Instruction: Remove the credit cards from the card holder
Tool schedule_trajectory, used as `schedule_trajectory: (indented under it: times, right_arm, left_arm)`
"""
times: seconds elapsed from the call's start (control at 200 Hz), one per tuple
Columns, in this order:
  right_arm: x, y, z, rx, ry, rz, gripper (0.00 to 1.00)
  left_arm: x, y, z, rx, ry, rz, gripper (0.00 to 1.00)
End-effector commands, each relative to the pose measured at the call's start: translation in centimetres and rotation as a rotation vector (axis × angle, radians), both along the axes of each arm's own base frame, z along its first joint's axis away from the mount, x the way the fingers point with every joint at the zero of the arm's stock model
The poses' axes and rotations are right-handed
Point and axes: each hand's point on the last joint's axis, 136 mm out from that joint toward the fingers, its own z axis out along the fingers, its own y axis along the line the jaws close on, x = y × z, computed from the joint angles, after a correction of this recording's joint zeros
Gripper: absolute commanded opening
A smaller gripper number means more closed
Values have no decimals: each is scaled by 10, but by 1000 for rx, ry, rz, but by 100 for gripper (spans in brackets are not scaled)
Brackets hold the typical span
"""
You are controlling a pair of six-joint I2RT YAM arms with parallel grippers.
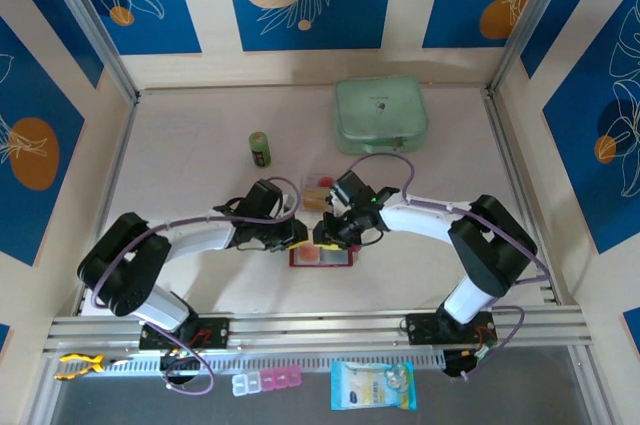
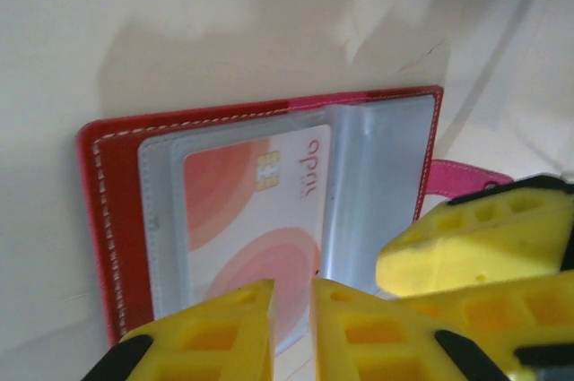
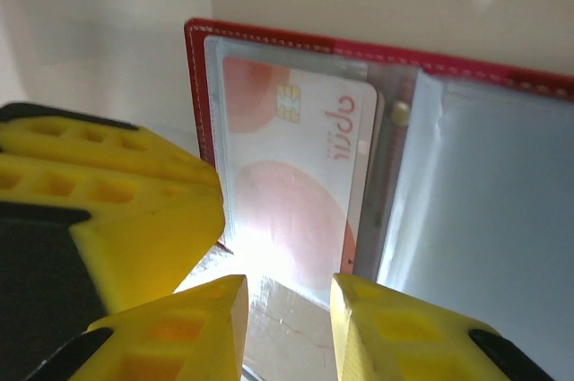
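The card holder [image 1: 320, 257] lies open and flat on the table, its red cover [image 2: 112, 211] [image 3: 195, 85] framing clear pockets. In one pocket sits a white credit card [image 2: 251, 211] [image 3: 296, 166] with pink circles and a chip. My left gripper [image 1: 298, 235] [image 2: 291, 309] hangs over the card's near edge, its jaws a narrow gap apart with that edge showing between them. From the other side my right gripper [image 1: 328, 233] [image 3: 287, 309] stands open over the pocket's edge, wider apart, gripping nothing. The two grippers almost touch.
A clear plastic box lies just behind the holder. Farther back are a mint green zip case [image 1: 380, 115] and a small green can [image 1: 260, 148]. The holder's pink tab [image 2: 457, 179] sticks out sideways. Walls enclose the table on three sides.
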Motion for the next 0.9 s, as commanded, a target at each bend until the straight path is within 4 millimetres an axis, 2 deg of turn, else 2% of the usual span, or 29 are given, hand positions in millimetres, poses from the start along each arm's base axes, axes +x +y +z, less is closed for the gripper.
schedule_trajectory:
  times: [0.0,0.26,0.75,0.895]
  right_arm:
    - [2,8,3,16,15,7,30]
    - [4,10,-2,7,26,9,30]
    - [3,13,-13,-3,46,17,30]
    - [3,14,-15,3,51,22,24]
  left_arm:
    - [-4,16,-7,57,-11,1,13]
    - [-6,25,-18,93,-7,-4,8]
    - [-13,29,-33,119,38,-9,7]
    - [-13,28,-34,120,43,-10,7]
